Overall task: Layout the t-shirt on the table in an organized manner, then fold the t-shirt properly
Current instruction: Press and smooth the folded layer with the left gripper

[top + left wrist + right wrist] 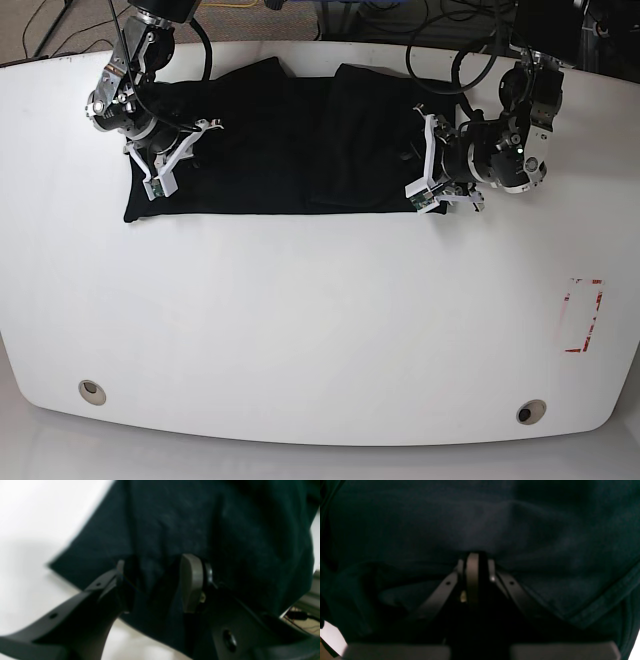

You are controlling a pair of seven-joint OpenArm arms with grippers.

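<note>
We find the dark, soft cotton t-shirt (280,140) lying on the far half of the large white glossy worktop (320,320), spread into a wide, roughly rectangular band with one side panel already turned over the middle. The right gripper (472,560) sits at the shirt's end on the left of the base view; its jaws are pressed together, and the right wrist view shows cloth bunched right at their tips, so we judge they pinch a fold of the fabric, probably to pin that end while the other end is worked. The left gripper (155,580) stands at the opposite end, on the right of the base view. Its jaws are partly apart with a ridge of dark cloth between the fingers (191,580); we cannot tell whether they clamp it or merely straddle it. We judge that the layout step is largely done and the fold is in hand. The red-outlined rectangle mark (583,316) and the two round grommet holes (92,391) lie well apart from the garment, near the front edge.
</note>
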